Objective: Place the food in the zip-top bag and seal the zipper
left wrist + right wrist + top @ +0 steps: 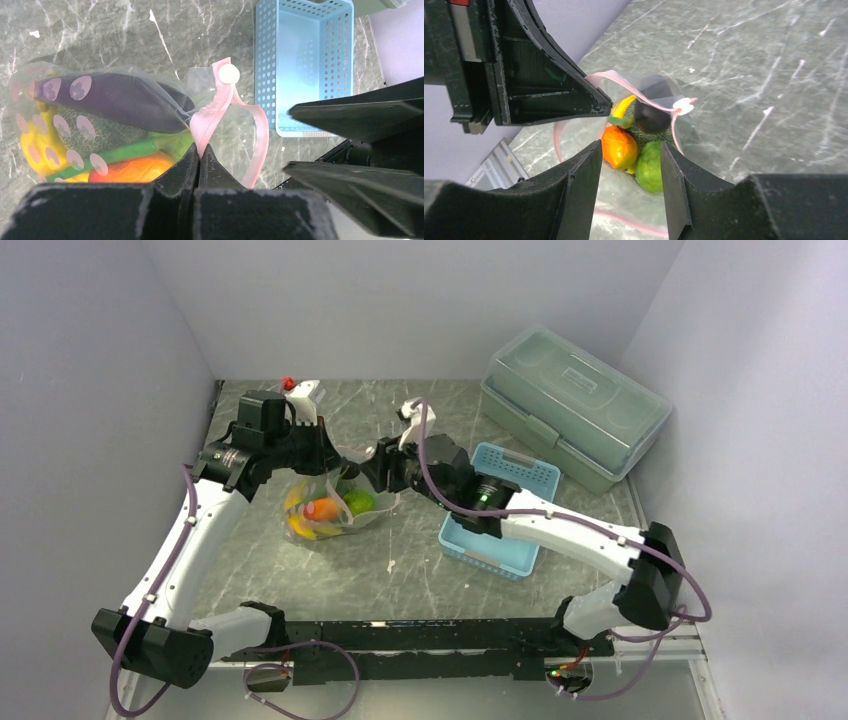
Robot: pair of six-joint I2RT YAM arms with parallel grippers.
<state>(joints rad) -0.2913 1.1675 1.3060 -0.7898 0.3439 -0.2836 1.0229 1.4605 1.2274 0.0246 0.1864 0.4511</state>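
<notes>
The clear zip-top bag (345, 483) hangs from my left gripper over the marble table with the food inside. In the left wrist view I see the purple eggplant (120, 97), yellow banana (31, 145), netted melon (95, 131), long green vegetable (115, 155) and orange-red piece (132, 170). My left gripper (200, 152) is shut on the pink zipper (212, 117) and holds the mouth up. My right gripper (631, 145) is open and empty, just above the open mouth, over the orange-red piece (619, 147) and lime-green fruit (650, 165). The mouth gapes open.
A light blue basket (500, 510) stands right of the bag, under my right arm. A translucent grey-green lidded box (575, 405) sits at the back right. Grey walls close in the table on three sides.
</notes>
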